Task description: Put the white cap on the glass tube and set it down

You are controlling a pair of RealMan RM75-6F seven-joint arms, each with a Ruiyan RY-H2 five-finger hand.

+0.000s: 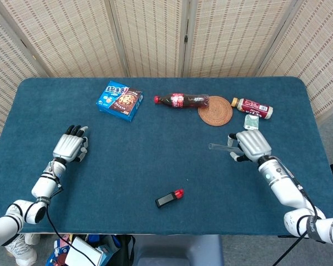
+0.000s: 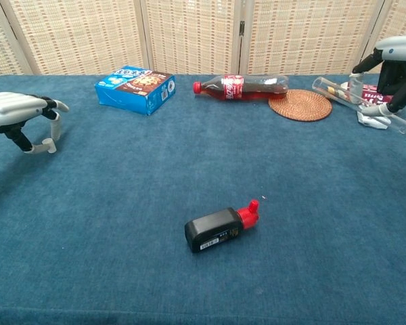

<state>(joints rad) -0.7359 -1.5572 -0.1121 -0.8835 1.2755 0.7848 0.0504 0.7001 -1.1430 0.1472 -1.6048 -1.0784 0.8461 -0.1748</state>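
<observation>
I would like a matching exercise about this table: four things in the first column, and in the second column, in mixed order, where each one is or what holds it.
Column one:
1. glass tube
2. cola bottle
3. blue snack box
4. black object with red tip

Column two:
A. lies alone near the front edge of the table
B. held by the right hand
C. lies on its side, its base end at the round woven mat
D. at the back of the table, on the robot's left side

Pairs: 1-B, 2-C, 3-D, 4-A
</observation>
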